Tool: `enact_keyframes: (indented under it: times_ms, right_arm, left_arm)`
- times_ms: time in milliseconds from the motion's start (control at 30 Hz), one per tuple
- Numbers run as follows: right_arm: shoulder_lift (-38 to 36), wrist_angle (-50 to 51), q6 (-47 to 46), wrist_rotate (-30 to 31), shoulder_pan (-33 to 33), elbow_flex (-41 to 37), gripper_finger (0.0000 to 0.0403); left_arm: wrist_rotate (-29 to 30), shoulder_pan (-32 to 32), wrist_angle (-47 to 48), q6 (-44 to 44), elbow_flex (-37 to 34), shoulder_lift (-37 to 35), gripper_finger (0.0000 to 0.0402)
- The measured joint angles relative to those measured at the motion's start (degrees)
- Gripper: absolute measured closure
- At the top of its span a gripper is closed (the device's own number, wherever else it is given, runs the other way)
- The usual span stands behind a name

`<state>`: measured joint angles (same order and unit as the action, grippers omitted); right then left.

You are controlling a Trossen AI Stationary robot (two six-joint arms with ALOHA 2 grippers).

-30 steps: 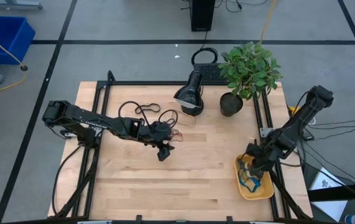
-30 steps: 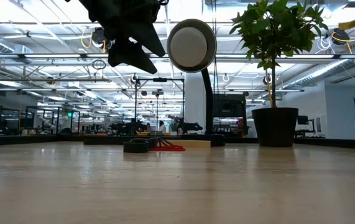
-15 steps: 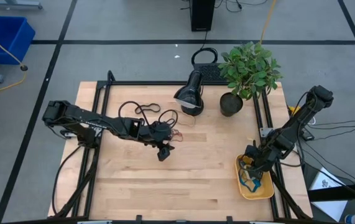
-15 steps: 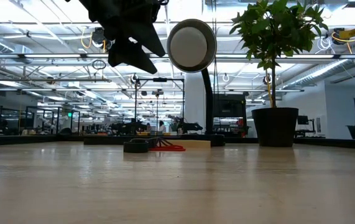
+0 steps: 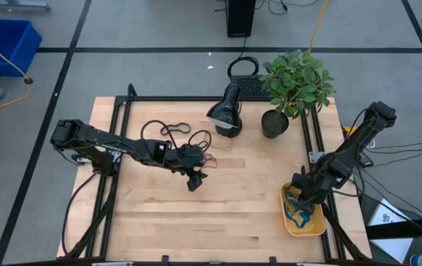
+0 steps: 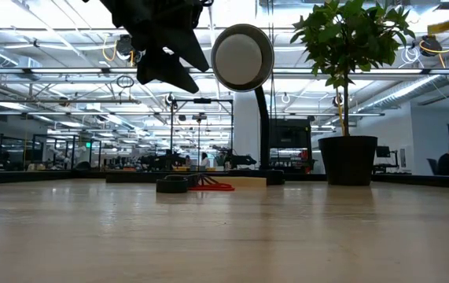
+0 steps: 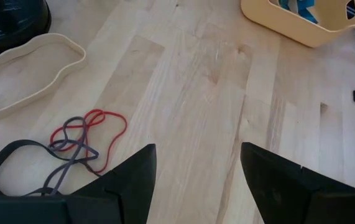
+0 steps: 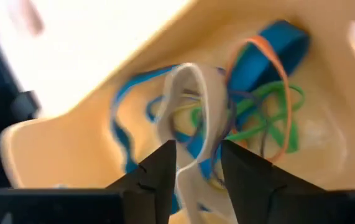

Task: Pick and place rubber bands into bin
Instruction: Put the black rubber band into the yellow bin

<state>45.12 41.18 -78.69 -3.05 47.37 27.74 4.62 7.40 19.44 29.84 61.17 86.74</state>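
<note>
So the bin [image 5: 303,219] sits at the table's [image 5: 233,207] right front corner and it's already got a decent pile in it — blue, green and orange rubber bands [image 8: 258,112], all tangled together. Our right gripper [image 5: 301,193] hangs right over the bin, and in its wrist view a wide tan band [image 8: 193,106] stands between the fingers [image 8: 158,168]; the jaws look slightly parted around it, so we'd guess it's being let go, though we can't tell for sure if it's still pinched. Out in the middle of the table there's more to do: a red band [image 7: 96,134] twisted up with a grey one [image 7: 65,158], a black band [image 7: 6,165] touching them, and a big tan loop [image 7: 31,71] lying near the black lamp [image 5: 225,111]. Our left gripper [image 5: 194,181] hovers just beside that bunch with its jaws spread wide and nothing in them. We'd call it past halfway — four or so still loose on the wood.
</note>
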Motion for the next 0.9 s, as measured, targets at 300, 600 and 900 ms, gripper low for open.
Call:
enact_keyframes:
  times_ms: [300,600,900]
  right_arm:
    - [0.00,10.63,0.84,1.56,0.00,6.14,0.0278]
    - [-0.02,13.43,16.11,23.27,0.00,16.12,0.0275]
    - [-0.37,4.85,38.06,46.46,-0.04,17.91,0.0278]
  left_arm:
    - [0.00,0.00,0.02,-0.03,0.00,0.00,0.0160]
    - [0.00,0.02,-0.17,4.40,0.00,0.00,0.0160]
    - [0.02,-0.07,-1.81,0.72,0.00,0.00,0.0160]
